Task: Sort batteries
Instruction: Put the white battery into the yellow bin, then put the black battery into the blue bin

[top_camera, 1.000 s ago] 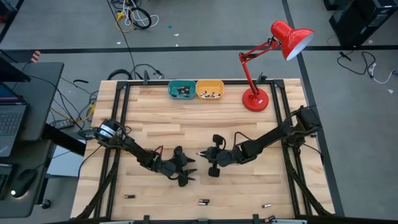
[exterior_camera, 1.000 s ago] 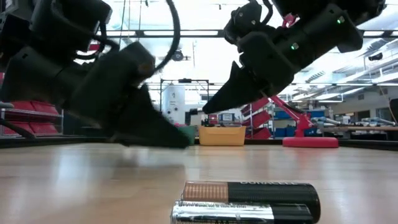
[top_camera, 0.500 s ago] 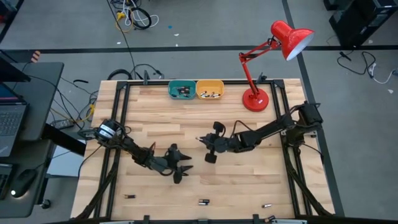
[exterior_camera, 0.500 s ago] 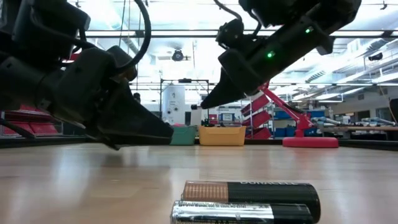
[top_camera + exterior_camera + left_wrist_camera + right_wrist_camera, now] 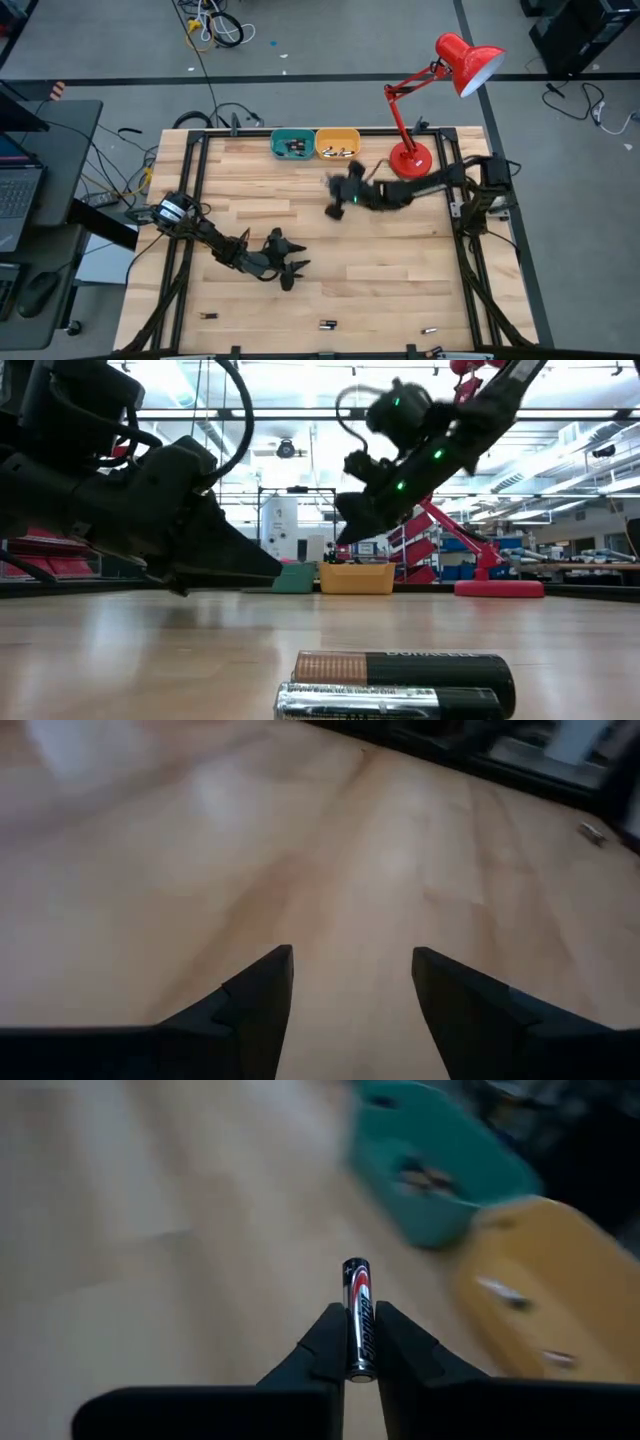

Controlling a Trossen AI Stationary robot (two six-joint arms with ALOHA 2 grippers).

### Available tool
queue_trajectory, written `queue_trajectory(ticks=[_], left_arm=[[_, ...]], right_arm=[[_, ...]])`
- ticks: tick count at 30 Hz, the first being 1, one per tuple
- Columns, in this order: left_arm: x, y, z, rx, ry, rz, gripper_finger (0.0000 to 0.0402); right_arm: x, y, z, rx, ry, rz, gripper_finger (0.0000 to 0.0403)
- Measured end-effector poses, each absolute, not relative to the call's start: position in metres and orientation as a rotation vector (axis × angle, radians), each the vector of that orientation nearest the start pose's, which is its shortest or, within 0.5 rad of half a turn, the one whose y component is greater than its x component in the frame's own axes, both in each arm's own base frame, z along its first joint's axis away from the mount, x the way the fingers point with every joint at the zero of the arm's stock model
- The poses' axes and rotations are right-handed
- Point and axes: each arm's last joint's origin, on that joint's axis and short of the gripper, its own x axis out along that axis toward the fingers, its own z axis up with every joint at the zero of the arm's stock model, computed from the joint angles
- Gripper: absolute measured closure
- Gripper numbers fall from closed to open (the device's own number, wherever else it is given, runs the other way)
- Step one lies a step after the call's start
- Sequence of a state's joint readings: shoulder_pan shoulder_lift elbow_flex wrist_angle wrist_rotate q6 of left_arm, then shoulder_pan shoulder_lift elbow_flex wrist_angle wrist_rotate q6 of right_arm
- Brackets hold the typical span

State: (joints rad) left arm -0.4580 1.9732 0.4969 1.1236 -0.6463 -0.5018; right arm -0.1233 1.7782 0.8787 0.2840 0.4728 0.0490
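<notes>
My right gripper (image 5: pixel 333 192) hangs above the table, a little short of the yellow bin (image 5: pixel 337 145) and the teal bin (image 5: pixel 291 145) at the far edge. It is shut on one dark battery (image 5: pixel 357 1295). Both bins hold several batteries. My left gripper (image 5: pixel 290 272) stands open and low over the wood at centre left, nothing between its fingers (image 5: pixel 262 990). Five loose batteries lie on their sides near the front edge (image 5: pixel 207 316), (image 5: pixel 327 324), (image 5: pixel 428 329). Two of them lie side by side close to the low camera (image 5: pixel 400 670). My right gripper pinches the battery's lower half (image 5: pixel 358 1352) between its two fingertips. The battery lies along the fingers, and its plus end (image 5: pixel 356 1266) sticks out past them toward the bins. It is lifted clear of the table.
A red desk lamp stands on its round base (image 5: pixel 410 160) at the back right, close beside my right arm. Black frame rails (image 5: pixel 195 200) run along the table's sides. Bare wood lies between the two grippers.
My right gripper has swung quickly from the table's middle toward the far edge and the bins, carrying the battery, still shut on it. My left gripper has drawn back a little toward the table's left and stays open.
</notes>
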Motion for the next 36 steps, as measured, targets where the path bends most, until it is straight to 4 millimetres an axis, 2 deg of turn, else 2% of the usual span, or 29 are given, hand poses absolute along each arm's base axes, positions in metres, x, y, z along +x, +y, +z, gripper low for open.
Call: queue_trajectory(ticks=[5, 9, 13, 17, 21, 27, 31, 36], left_arm=[[0.270, -0.108, 0.077, -0.298, 0.212, 0.353, 0.0179], [0.272, -0.103, 0.078, -0.302, 0.209, 0.367, 0.0179], [0.274, -0.100, 0.080, -0.303, 0.214, 0.346, 0.0179], [0.275, -0.103, 0.092, -0.273, 0.211, 0.259, 0.0179], [0.270, -0.111, 0.112, -0.219, 0.207, 0.195, 0.0179], [0.245, -0.137, 0.143, -0.017, 0.385, 0.080, 0.0194], [0.226, -0.154, 0.165, 0.020, 0.599, 0.037, 0.0201], [0.209, -0.170, 0.190, -0.117, 0.897, 0.000, 0.0203]], right_arm=[[0.331, -0.117, 0.154, 0.014, 0.599, -0.715, 0.0369], [0.318, -0.151, 0.155, 0.082, 0.575, -0.799, 0.0353], [0.309, -0.171, 0.156, 0.114, 0.553, -0.860, 0.0321], [0.306, -0.178, 0.155, 0.148, 0.550, -0.829, 0.0278], [0.309, -0.173, 0.155, 0.217, 0.536, -0.717, 0.0244], [0.326, -0.142, 0.158, 0.216, 0.509, -0.542, 0.0232], [0.336, -0.116, 0.169, 0.181, 0.469, -0.449, 0.0236], [0.341, -0.082, 0.185, 0.147, 0.449, -0.353, 0.0235]])
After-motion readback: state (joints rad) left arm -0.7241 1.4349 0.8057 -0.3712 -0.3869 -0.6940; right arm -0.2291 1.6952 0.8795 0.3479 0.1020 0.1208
